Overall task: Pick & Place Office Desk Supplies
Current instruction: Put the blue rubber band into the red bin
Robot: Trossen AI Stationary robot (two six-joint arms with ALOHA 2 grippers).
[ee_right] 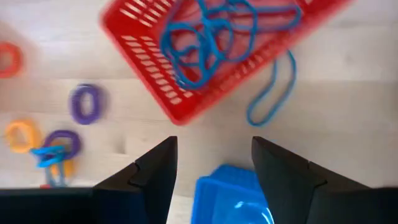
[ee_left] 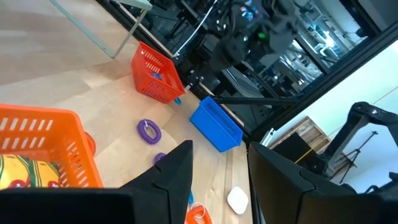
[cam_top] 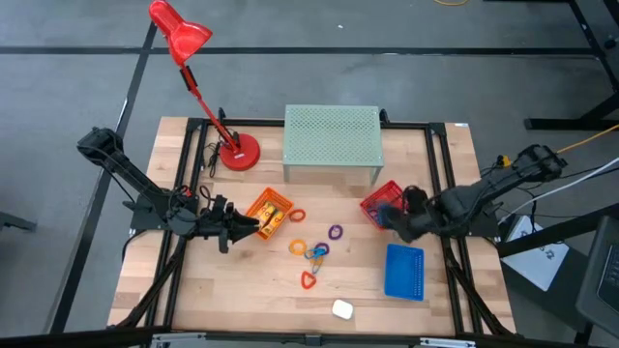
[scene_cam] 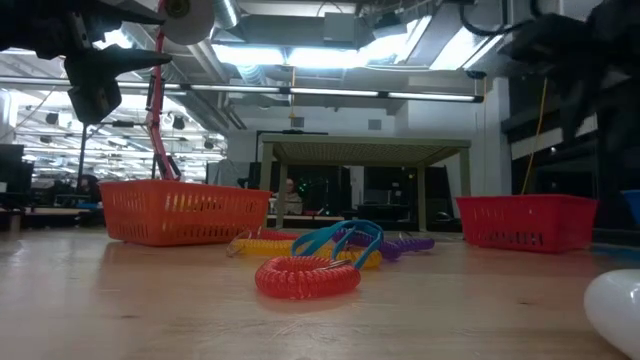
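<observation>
The right claw (ee_right: 211, 163), spread and empty, is held beside the red basket (ee_right: 186, 93), with a stray blue loop (ee_right: 272, 93) lying just ahead on the bench (ee_right: 348, 124).

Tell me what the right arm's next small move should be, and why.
Probably lower the right pincer toward the blue loop lying half out of the red basket. Its fingers are open and hold nothing, and that loop trails over the basket's edge onto the table, while other blue loops already sit inside. The left pincer waits by the orange basket.
</observation>
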